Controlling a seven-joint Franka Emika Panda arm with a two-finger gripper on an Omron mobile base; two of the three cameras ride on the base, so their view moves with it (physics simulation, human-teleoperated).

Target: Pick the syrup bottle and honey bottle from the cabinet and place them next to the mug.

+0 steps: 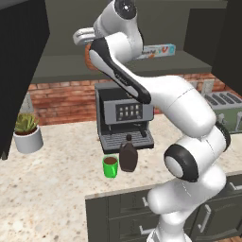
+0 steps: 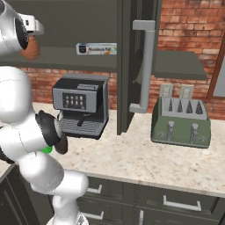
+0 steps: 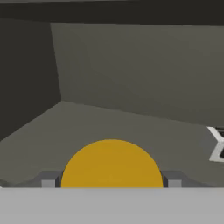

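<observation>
Left base view: the arm reaches to the upper middle of the frame, into the cabinet (image 1: pixel 61 66), where a sliver of the orange honey bottle (image 1: pixel 87 56) peeks out beside the wrist. In the lower middle, the syrup bottle (image 1: pixel 128 155) stands on the desk (image 1: pixel 52 184), just right of the green mug (image 1: pixel 110 166), both before the coffee machine (image 1: pixel 124 116).

Right base view: the honey bottle (image 2: pixel 31 49) shows at the upper left edge, above the shelf. A toaster (image 2: pixel 181 121) sits at the right.

Hand view: the honey bottle's yellow lid (image 3: pixel 111 164) fills the bottom centre, with the fingers (image 3: pixel 49 178) set on either side of it; whether they press on it I cannot tell.
</observation>
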